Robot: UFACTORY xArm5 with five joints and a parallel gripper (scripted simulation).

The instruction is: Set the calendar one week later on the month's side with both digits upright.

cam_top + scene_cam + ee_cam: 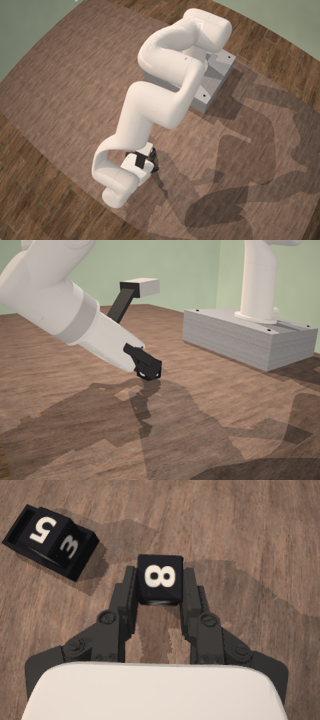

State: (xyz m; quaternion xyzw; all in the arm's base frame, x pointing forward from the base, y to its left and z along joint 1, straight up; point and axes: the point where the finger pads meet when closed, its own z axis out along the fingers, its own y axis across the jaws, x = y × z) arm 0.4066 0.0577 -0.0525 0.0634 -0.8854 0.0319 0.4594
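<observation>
1. The gripper (155,162) (155,369) (159,581) was pinching the 8 cube (149,378) (160,575) between its two fingers. The wrist view showed the 8 lying sideways on the face toward the camera.
2. In the top view, the gripper was nearer the worktop's lower-left edge than its upper-right edge. The exterior view had the held cube low over the worktop (77,64) (180,400) (240,520); whether they touched could not be told.
3. The black tray (86,569) was near the held cube, apart from it, toward the upper-left corner of the wrist view. That view took in none of the worktop's edges or corners, so the tray's place against them could not be told.
4. Inside the tray was the second cube (45,530), with a 5 on its upper face and a 3 on a side face.
5. A pale block (144,149) (149,287) on a dark bracket (140,160) (121,304) stuck out beside the gripper.
6. Farther out, the arm's grey base (199,104) (224,343) stood by the worktop's upper-right edge in the top view, away from its corners.
</observation>
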